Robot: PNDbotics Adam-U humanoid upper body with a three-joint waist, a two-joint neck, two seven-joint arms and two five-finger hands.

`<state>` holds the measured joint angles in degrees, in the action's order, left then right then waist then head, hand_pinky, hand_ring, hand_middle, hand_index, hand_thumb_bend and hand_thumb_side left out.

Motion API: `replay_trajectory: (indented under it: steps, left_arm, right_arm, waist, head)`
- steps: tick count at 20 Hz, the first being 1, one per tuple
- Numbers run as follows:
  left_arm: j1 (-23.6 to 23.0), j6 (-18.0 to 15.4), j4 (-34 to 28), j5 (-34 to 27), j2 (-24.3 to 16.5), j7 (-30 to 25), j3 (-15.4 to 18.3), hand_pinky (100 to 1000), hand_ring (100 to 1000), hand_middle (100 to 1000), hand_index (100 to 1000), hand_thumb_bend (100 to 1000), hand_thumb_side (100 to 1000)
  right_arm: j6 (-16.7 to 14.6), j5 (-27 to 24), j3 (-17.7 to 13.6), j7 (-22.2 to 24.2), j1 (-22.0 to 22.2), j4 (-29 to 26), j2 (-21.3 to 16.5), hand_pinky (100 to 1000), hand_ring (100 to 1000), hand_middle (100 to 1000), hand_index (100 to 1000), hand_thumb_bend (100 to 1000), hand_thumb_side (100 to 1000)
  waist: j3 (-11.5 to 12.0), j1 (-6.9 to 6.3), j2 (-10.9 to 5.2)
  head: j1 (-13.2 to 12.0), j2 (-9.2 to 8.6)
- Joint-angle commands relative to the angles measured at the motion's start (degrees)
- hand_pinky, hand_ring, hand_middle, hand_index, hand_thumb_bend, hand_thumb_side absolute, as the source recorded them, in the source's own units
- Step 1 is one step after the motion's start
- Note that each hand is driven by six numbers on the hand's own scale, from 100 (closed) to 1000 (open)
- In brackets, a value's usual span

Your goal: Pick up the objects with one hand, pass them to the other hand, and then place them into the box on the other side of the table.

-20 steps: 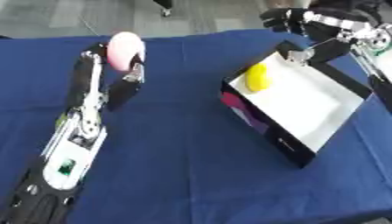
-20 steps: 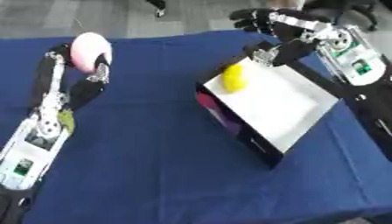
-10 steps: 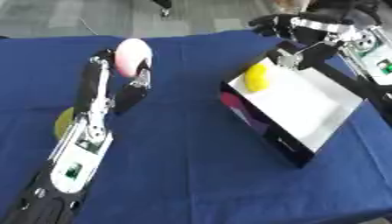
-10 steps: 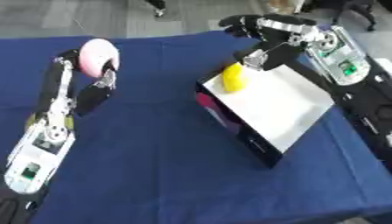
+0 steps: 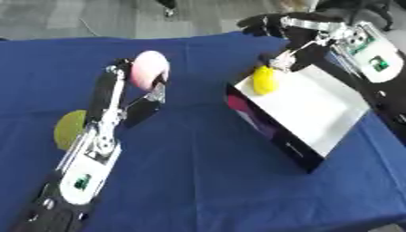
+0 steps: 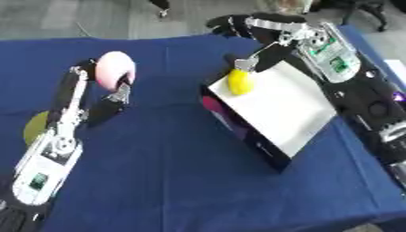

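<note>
My left hand [image 5: 153, 95] is raised over the left half of the blue table, its fingers curled round a pink ball [image 5: 149, 69]. A box [image 5: 326, 110] with a white inside and black walls lies tilted at the right. A yellow object [image 5: 264, 79] rests in its far left corner. My right hand [image 6: 242, 26] hovers above that corner with its dark fingers spread, holding nothing. A round yellow-green object [image 5: 69, 128] lies on the cloth beside my left forearm.
The table is covered by a blue cloth [image 5: 198, 172]. The box's near wall [image 5: 258, 122] shows a pink print. Grey floor and dark chair legs lie beyond the far edge.
My left hand has carried the pink ball slightly rightward. My right hand has reached left over the box's far corner. The yellow-green object has come further into sight beside the left arm.
</note>
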<state>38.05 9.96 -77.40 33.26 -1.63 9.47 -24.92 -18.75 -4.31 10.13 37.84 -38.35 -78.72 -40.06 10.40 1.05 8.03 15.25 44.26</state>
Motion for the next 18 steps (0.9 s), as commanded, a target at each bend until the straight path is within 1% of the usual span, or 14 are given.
replay_trajectory:
  steps: [1,2,4,7,12,18]
  left_arm:
    - [1.57,-0.89,0.35,0.90,1.03,-0.14,0.05,782,744,629,626,100,444]
    - [1.63,-1.07,0.63,1.07,1.22,-0.14,0.06,782,744,629,626,100,444]
    - [2.04,-1.43,1.18,1.43,2.58,-0.12,-0.04,783,744,629,626,100,447]
    - [2.59,-2.18,1.84,2.39,3.90,-0.04,-0.31,783,745,630,626,100,437]
    - [3.39,-3.29,2.02,4.38,4.74,-0.61,-0.71,785,746,633,626,100,411]
    - [3.90,-4.21,2.50,6.17,5.53,-1.35,-1.16,784,747,635,625,100,387]
  right_arm:
    - [-0.74,0.22,-0.15,0.30,-1.43,-1.45,-1.05,1000,1000,1000,1000,100,126]
    - [-0.81,0.23,-0.13,0.40,-1.48,-1.51,-1.07,1000,1000,1000,1000,100,126]
    - [-0.42,0.62,-0.22,0.76,-2.34,-1.31,-0.65,1000,1000,1000,1000,100,127]
    - [0.21,1.42,-0.23,1.27,-3.22,-1.45,-0.14,1000,1000,1000,1000,100,139]
    - [1.10,3.24,-0.28,1.87,-3.47,-1.10,0.24,1000,1000,1000,1000,100,159]
    - [0.55,4.37,-0.10,2.81,-3.52,-0.80,0.65,1000,1000,1000,1000,100,165]
  waist:
    - [0.45,0.69,-0.53]
    - [0.59,0.66,-0.55]
    - [2.05,0.51,-0.37]
    - [3.24,0.57,-0.11]
    - [3.99,0.81,0.15]
    - [4.33,0.95,0.16]
  head:
    - [0.82,-0.14]
    - [0.93,-0.14]
    - [1.94,-0.14]
    - [2.85,-0.14]
    - [3.71,-0.14]
    - [4.73,-0.14]
